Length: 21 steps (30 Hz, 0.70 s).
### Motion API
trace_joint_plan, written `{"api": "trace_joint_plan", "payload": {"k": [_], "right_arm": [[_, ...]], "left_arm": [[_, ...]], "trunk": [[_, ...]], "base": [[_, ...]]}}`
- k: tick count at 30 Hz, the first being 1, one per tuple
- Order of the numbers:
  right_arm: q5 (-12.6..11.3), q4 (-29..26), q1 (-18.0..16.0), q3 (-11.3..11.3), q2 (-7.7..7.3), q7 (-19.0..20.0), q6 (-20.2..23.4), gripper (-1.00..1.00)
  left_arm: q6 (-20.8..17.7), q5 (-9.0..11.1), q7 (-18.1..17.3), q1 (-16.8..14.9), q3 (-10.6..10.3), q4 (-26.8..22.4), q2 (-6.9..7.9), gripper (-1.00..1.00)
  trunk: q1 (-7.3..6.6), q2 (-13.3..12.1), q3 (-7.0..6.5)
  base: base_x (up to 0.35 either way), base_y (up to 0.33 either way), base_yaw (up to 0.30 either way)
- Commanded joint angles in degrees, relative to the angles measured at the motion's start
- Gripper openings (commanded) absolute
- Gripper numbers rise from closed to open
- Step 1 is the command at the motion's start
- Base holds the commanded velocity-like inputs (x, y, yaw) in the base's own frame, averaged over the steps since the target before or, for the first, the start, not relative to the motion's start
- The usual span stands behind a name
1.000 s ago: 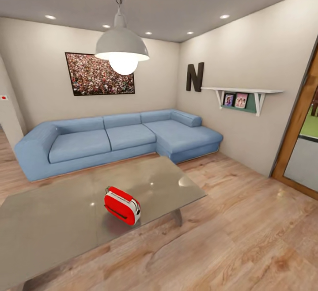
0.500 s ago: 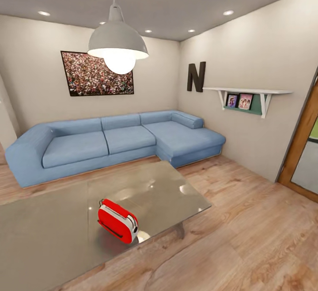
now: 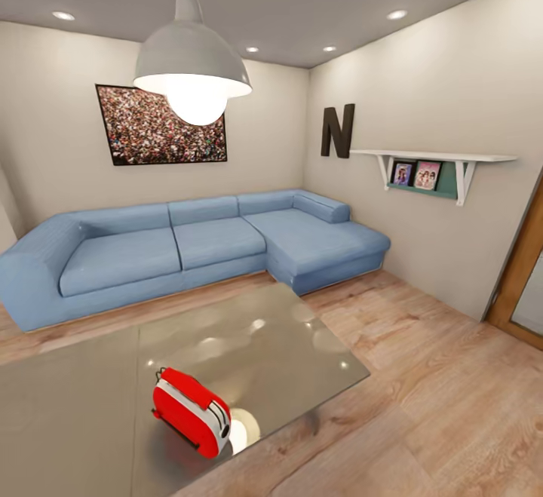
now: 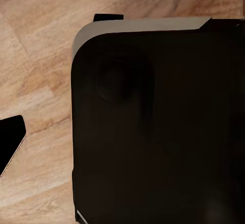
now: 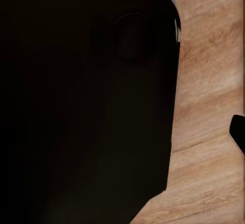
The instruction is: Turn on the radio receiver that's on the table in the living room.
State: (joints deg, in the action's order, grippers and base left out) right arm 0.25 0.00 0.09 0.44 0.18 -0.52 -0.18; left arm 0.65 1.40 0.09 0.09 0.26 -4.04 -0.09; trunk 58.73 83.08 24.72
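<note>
We see the radio receiver (image 3: 190,411) standing on the table (image 3: 90,376), near its front edge. Beyond the table sits the blue sectional sofa (image 3: 188,244), the crowd picture (image 3: 161,125) above it, the pendant lamp (image 3: 191,67) overhead. Whether our grippers are spread or pressed together, we cannot tell.

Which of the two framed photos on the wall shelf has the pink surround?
The right-hand photo, farther from the N letter; the left photo has a dark, purplish surround.

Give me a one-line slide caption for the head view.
Red radio receiver upright near the glossy coffee table's front edge, blue sectional sofa and pendant lamp beyond.
</note>
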Motion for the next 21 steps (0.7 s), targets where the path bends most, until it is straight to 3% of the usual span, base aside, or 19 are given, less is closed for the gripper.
{"api": "trace_joint_plan", "payload": {"k": [1,21], "right_arm": [[0.0,0.0,0.0,0.0,0.0,0.0,0.0,1.0],[-0.1,0.0,0.0,0.0,0.0,0.0,0.0,1.0]], "left_arm": [[0.0,0.0,0.0,0.0,0.0,0.0,0.0,1.0],[0.1,-0.1,0.0,0.0,0.0,0.0,0.0,1.0]], "trunk": [[0.0,0.0,0.0],[0.0,0.0,0.0]], "base": [[0.324,0.0,0.0],[0.324,0.0,0.0]]}}
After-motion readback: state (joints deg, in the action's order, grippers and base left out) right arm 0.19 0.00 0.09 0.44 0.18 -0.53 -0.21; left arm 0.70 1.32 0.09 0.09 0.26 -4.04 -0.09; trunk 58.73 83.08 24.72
